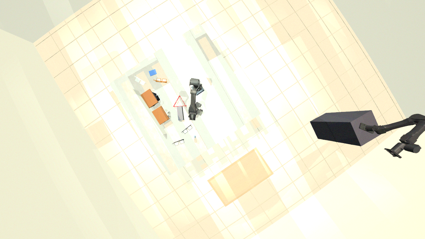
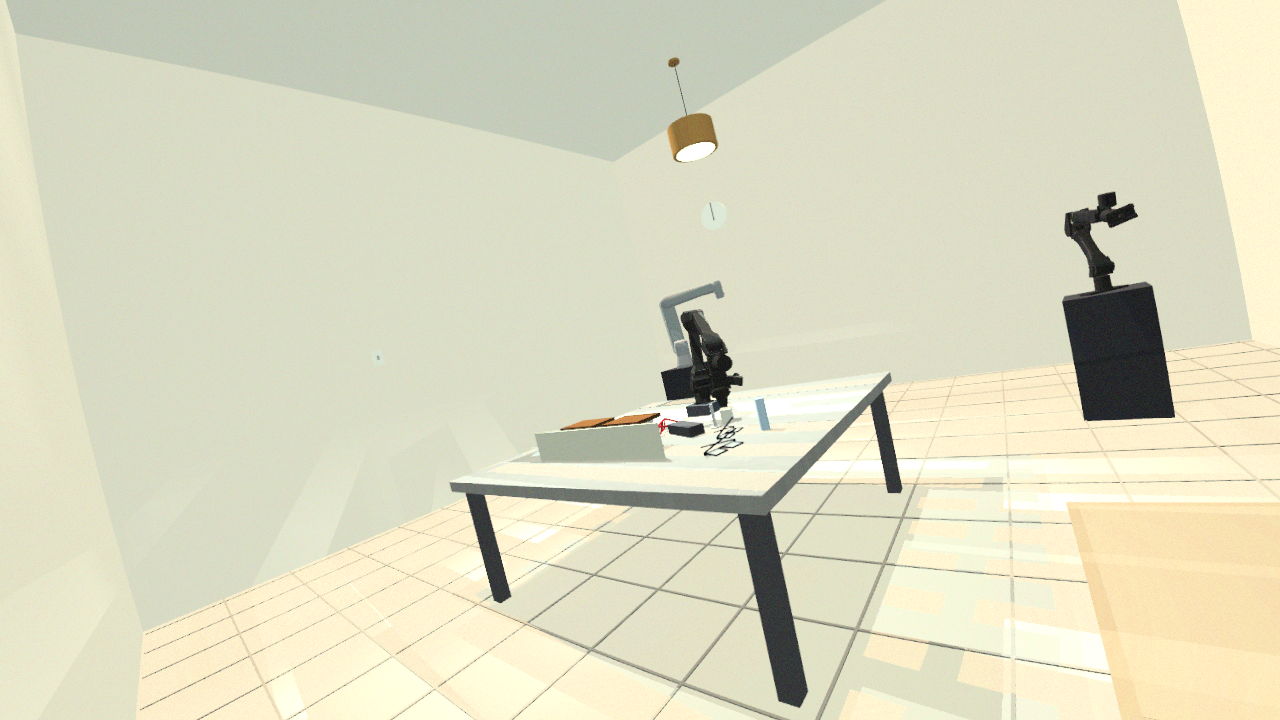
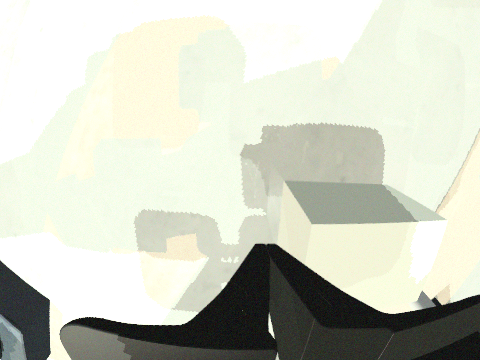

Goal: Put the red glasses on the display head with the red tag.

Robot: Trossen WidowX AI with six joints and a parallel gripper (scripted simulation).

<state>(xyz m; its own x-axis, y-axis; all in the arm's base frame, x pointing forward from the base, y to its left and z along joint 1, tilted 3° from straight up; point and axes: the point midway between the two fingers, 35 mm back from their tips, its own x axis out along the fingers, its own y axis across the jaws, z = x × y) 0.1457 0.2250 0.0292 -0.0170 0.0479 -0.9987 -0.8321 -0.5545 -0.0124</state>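
Observation:
The red glasses (image 1: 176, 106) (image 2: 662, 426) show as a thin red triangular outline at one end of a grey box (image 1: 180, 113) (image 2: 685, 429). My gripper (image 3: 264, 253) is shut with its tips together and nothing between them. In the top view it is at the low end of the arm, to the right of the grey box and apart from the glasses; its fingertips are hidden there. The glasses are not in the wrist view. I cannot make out the display heads or the red tag; small dark and pale shapes show beside two brown square tops (image 1: 149, 98) (image 1: 160, 115).
A white board (image 2: 599, 444) stands before the brown tops. Two black glasses (image 1: 187, 129) (image 1: 178, 142), orange glasses (image 1: 161, 80), a blue block (image 1: 152, 72) and a pale blue upright piece (image 2: 761, 414) are on the table. A pale block (image 3: 360, 250) (image 2: 726, 415) stands near my gripper.

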